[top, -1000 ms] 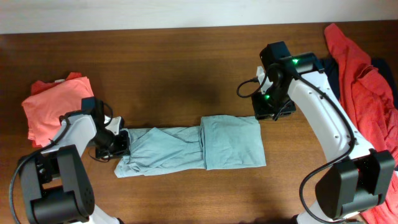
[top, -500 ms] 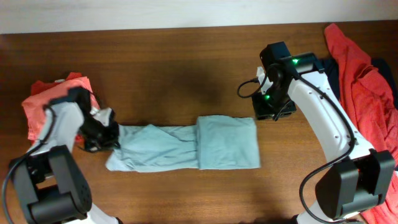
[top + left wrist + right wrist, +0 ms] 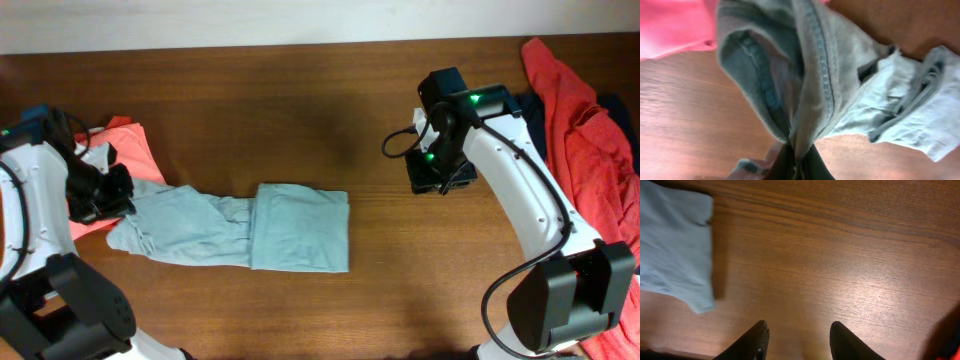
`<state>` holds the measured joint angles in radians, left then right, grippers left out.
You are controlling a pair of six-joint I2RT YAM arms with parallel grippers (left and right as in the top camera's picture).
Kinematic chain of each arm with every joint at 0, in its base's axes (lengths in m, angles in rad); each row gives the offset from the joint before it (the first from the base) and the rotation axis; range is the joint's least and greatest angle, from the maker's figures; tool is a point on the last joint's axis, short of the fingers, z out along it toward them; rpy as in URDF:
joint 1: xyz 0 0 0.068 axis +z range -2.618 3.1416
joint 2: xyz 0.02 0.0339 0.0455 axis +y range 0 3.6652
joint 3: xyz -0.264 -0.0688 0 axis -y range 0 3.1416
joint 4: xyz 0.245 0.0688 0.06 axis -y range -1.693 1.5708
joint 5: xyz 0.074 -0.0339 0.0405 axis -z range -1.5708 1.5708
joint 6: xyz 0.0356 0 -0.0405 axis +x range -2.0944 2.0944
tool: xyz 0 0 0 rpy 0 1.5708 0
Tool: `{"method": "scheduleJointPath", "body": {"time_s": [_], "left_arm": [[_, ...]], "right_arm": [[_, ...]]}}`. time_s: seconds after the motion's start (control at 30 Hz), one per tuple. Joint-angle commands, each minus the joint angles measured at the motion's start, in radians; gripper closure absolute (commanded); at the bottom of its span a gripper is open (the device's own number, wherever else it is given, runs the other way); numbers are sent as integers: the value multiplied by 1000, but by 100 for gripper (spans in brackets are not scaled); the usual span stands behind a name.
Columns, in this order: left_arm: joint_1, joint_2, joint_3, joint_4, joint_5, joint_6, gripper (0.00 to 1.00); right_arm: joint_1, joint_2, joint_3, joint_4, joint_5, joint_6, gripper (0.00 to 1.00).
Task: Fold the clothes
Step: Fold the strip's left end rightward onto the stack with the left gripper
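**Left Grip Shut on the Grey-Blue Tee, Right Standing Half Open**

Pinches, closest to the left wrist camera, a bunched and seamed edge of the pale grey-blue T-shirt (image 3: 815, 65) in the left gripper (image 3: 799, 159), closed tight on the cloth. Shows loose folds filling most of that view, with wood on both sides.

Holds the right gripper (image 3: 797, 339) part-way open over bare wood, with nothing in it. Keeps one corner of the T-shirt well apart from it (upper left in that wrist's view).

Lays the T-shirt, seen from overhead, along the near-middle of the table (image 3: 300, 100). Folds it into a neat rectangle at its right end. Narrows it into rumpled pleats toward the left, and ends it in the closed grip.

Sets the left gripper at the table's left side, just beside a folded coral-red tee (image 3: 125, 145). Brings grey-blue cloth right up to that tee's near corner (touching or overlapping, cannot tell which).

Places the right gripper farther back and to the right of the folded end, clear of the cloth.

Leaves, at the far right edge, a loose heap of coral-red tees (image 3: 585, 130), with a navy piece (image 3: 612, 105) showing among them.
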<state>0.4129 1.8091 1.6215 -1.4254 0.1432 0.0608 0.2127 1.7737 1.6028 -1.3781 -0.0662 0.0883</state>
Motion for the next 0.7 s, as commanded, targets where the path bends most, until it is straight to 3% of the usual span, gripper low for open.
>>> {"method": "scheduleJointPath", "body": {"time_s": [0.0,0.2,0.67], "left_arm": [[-9,-10,111,-48,2,-8,99],[-124,-10,196,-131,28,-8,99],[-598,31,192,-131,-74,-121,99]], "right_arm": [[-6,-1,6,-5,27,-6,55],[-6,-1,6,-5,26,-6,55],[-6,-1,6,-25,26,-6,55]]}}
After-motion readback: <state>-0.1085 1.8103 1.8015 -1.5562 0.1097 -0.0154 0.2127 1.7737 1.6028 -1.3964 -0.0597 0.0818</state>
